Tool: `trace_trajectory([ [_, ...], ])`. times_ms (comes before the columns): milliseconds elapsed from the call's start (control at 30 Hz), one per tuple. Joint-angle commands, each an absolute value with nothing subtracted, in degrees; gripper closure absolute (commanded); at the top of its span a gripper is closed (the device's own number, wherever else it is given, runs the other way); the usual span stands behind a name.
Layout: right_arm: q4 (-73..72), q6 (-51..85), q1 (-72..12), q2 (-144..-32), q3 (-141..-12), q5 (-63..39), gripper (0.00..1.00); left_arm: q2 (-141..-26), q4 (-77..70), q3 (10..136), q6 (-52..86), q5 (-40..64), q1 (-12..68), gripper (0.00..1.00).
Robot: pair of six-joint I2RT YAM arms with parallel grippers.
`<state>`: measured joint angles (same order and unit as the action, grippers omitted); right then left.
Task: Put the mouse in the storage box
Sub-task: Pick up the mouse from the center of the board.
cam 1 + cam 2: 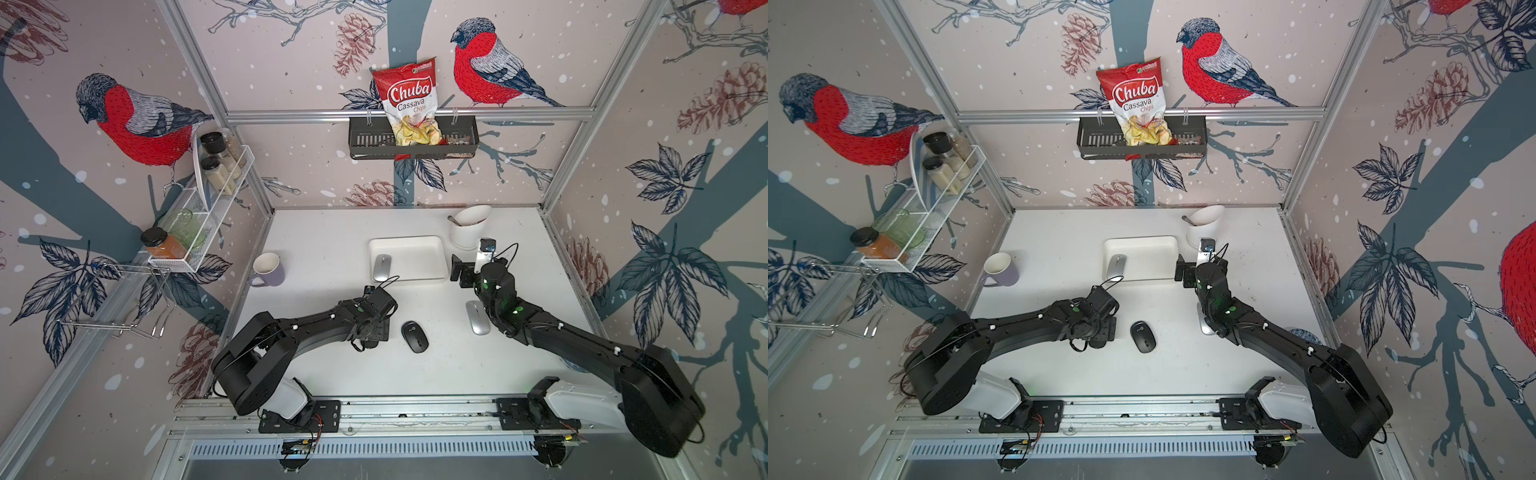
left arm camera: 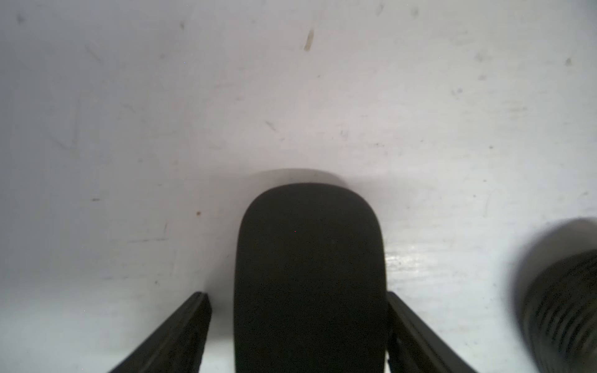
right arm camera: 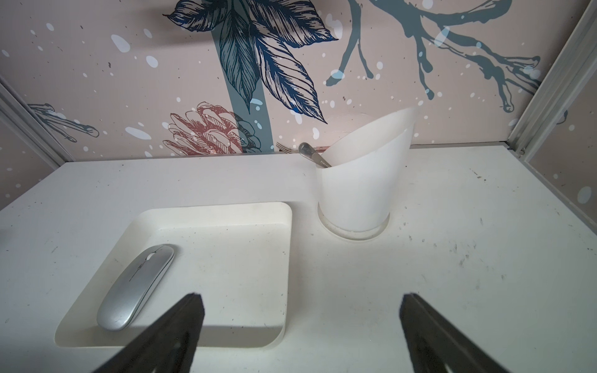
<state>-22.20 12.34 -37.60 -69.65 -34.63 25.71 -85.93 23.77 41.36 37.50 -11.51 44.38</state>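
The black mouse lies on the table between the left gripper's spread fingers, a gap showing on one side. Only the left wrist view shows it; the top views hide it under the arm. The right gripper gapes beside the storage box, a silver mouse inside

Three walls close the cell, covered in pale pink wallpaper printed with red-breasted bullfinches, pine cones, dark leaves and grey-blue branches; the panels sit in an aluminium frame. A black slotted basket hangs from the back rail, and a white wire rack and a chrome wire holder hang on the left-hand wall. The white tabletop is scuffed, speckled with dark marks and evenly lit, with soft shadows.
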Motion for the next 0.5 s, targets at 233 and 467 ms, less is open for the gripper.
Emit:
trace_trajectory([
  [233,-23.4,12.75,-37.96,-69.58,-34.21,26.65,0.0,-84.39,25.38,41.66,37.57,-10.4,44.38,0.49],
  [467,-23.29,12.67,-38.43,-69.61,-34.1,26.9,0.0,-79.56,27.32,43.39,38.5,-11.18,44.47,0.56],
])
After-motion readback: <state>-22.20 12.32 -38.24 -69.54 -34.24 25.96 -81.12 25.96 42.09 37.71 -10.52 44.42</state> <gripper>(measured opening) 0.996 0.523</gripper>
